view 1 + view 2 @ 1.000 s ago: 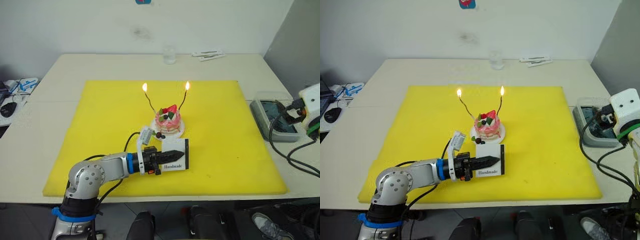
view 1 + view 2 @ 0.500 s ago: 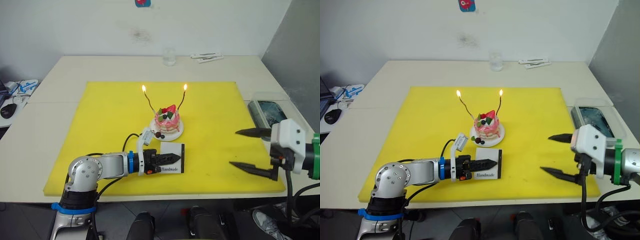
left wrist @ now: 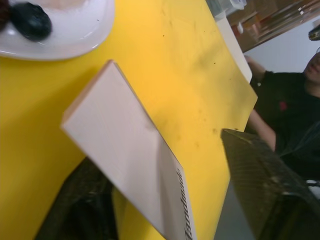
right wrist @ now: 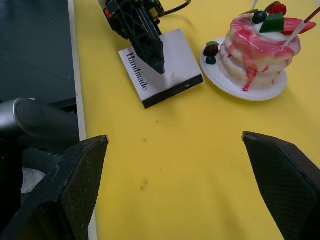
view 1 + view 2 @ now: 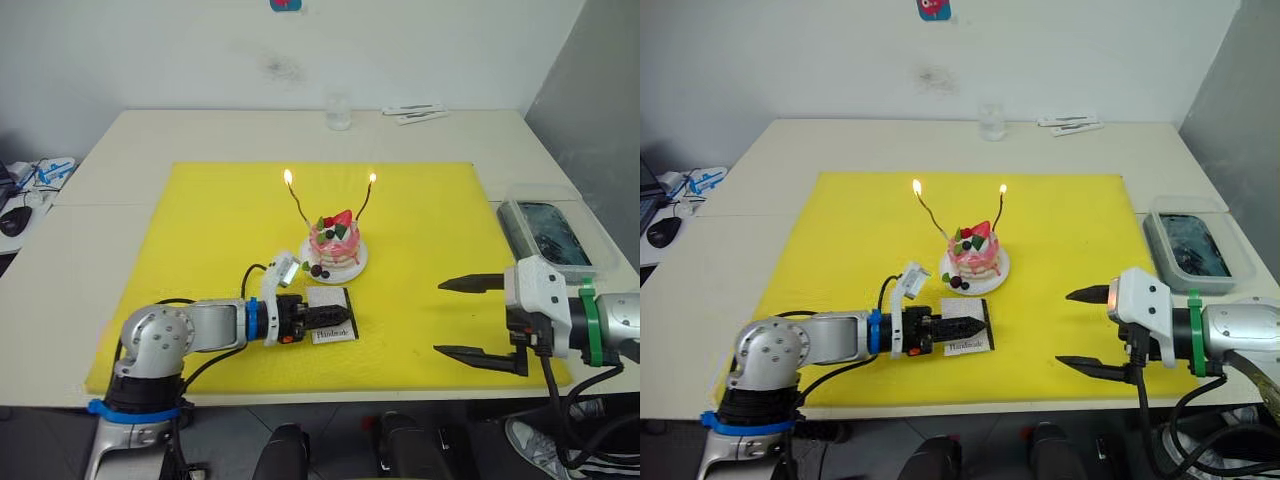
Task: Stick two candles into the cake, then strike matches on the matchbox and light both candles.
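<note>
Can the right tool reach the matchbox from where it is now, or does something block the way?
Probably yes. The right tool is open over the yellow mat, and bare mat lies between it and the matchbox. But the left tool is opening at the matchbox, so access from above is partly taken.

cake (image 3: 60,20) cropped in left wrist view, person (image 3: 290,125) partly cropped

My left end effector (image 5: 335,317) reaches rightward at lower centre, fingers opening; my right end effector (image 5: 462,319) at lower right points left, fingers spread wide.
</note>
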Controlling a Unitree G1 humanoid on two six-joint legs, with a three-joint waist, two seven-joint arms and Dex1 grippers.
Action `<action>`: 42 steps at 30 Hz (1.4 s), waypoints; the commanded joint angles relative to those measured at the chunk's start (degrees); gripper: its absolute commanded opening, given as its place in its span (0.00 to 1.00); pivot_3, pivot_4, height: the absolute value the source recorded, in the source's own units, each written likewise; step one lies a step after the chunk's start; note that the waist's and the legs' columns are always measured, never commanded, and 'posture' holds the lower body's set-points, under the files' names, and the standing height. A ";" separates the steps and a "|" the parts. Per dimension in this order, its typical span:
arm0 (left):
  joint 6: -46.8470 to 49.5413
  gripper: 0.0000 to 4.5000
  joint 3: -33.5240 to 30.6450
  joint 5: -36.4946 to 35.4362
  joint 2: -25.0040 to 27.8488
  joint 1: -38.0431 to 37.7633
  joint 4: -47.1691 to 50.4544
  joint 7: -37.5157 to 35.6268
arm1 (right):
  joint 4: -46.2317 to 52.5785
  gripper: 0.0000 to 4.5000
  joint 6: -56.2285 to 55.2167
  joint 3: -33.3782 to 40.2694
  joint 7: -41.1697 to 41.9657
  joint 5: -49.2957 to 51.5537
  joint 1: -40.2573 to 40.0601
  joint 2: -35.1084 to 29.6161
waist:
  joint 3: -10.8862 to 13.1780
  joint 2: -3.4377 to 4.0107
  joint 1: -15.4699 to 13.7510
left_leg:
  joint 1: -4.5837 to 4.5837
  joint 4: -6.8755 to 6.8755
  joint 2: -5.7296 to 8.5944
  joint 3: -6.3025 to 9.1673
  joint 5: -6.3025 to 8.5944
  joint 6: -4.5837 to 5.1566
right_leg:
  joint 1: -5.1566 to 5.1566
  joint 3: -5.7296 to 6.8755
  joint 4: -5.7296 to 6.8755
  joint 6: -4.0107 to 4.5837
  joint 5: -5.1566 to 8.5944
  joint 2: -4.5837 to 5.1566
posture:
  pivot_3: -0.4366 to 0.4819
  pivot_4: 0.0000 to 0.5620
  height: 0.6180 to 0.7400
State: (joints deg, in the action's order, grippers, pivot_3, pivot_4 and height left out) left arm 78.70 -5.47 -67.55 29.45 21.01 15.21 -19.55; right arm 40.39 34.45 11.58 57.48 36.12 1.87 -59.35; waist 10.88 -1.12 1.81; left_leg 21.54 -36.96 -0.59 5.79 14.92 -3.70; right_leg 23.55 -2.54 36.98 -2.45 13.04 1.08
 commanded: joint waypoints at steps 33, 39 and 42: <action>-49.26 1.00 -14.65 34.81 30.84 -18.01 0.37 -37.23 | -10.37 1.00 -3.91 4.15 4.08 -0.07 13.19 -1.18 | 0.12 -0.09 -0.03 | 0.43 0.09 -0.10 -0.23 0.01 0.01 | 0.56 -0.03 0.01 0.11 0.06 0.05 | 0.48 0.27 1.00; -51.50 1.00 -17.18 36.71 29.93 -22.40 3.33 -37.61 | -11.05 1.00 -4.04 5.33 5.04 0.66 14.03 -2.02 | 0.12 -0.08 -0.05 | 0.40 0.09 -0.13 -0.27 0.01 0.02 | 0.55 -0.03 0.02 0.10 0.06 0.04 | 0.48 0.27 1.00; -51.87 1.00 -16.91 38.18 29.17 -24.53 4.50 -36.65 | -11.03 1.00 -3.93 4.49 5.23 0.47 14.69 -2.06 | 0.12 -0.08 -0.02 | 0.40 0.09 -0.13 -0.29 0.01 0.02 | 0.55 -0.05 0.02 0.10 0.06 0.04 | 0.48 0.27 1.00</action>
State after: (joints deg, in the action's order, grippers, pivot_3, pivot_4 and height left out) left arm 27.91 -20.67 -29.97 58.91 -3.54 17.97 -56.80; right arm 28.75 30.80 14.90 62.47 35.86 15.10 -60.56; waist 11.00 -1.21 1.79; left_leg 21.94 -36.87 -0.73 5.50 14.93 -3.68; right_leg 24.11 -2.58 37.00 -2.36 13.09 1.12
